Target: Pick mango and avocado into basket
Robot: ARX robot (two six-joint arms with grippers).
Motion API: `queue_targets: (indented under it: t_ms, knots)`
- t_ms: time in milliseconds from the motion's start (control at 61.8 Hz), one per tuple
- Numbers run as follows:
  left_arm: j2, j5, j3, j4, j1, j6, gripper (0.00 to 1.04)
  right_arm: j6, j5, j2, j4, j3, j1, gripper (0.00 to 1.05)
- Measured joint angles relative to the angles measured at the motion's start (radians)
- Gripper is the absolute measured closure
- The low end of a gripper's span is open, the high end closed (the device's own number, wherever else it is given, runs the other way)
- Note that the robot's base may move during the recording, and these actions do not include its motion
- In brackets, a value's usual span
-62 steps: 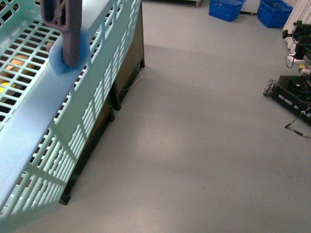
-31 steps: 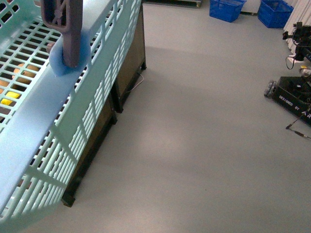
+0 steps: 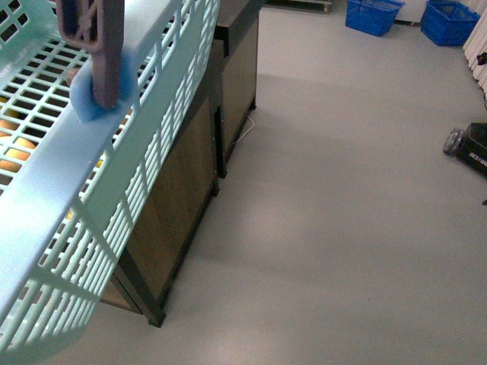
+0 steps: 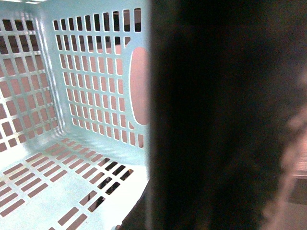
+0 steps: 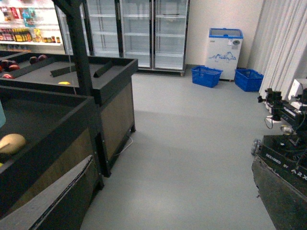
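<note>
Far left, basket [image 3: 46,205]: one pale teal slotted basket is held raised and tilted close to the body camera. It is judged to be held by its rim in the left gripper so that fruit can be dropped in from above.
Left gripper finger: one brown bar is seen clasping the rim. The rim around it is tinted blue.
Slotted floor [image 4: 48,187]: no fruit is seen on the part shown in the left wrist view, so the task is judged barely begun.
Left gripper: its view is half covered by a dark blurred mass, so it cannot be told how far it is parted.
Display stand [image 3: 190,182]: one dark wood-panelled stand is shown just beside the basket. Orange fruit [image 3: 15,163] is glimpsed below through the slots.
Mango [image 5: 12,143]: one pale yellow oblong fruit, taken to be the mango, is seen lying in the nearest bin, outside the basket.
Avocado: none is made out in any view.
Right gripper [image 5: 172,160]: two fingers [image 5: 53,201] are seen spread wide with nothing between them. They are judged to be kept free for picking.
Blue crates [image 3: 373,15]: two are parked on the grey floor at far right, well apart from the stand.
</note>
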Motion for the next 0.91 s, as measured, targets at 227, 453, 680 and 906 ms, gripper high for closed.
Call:
queue_targets:
  t_ms: [227, 453, 680, 906]
  knots:
    - [0.000, 0.002, 0.000, 0.000, 0.000, 0.002, 0.99, 0.000, 0.000, 0.000, 0.000, 0.000, 0.000, 0.07]
    - [0.000, 0.000, -0.001, 0.000, 0.000, 0.004, 0.99, 0.000, -0.001, 0.000, 0.000, 0.000, 0.000, 0.07]
    - [-0.002, 0.001, -0.002, -0.001, 0.000, 0.005, 0.99, -0.001, 0.000, 0.000, -0.002, 0.000, 0.000, 0.07]
    - [-0.004, 0.000, -0.002, -0.001, 0.000, 0.005, 0.99, 0.000, 0.000, 0.000, -0.001, 0.000, 0.000, 0.07]
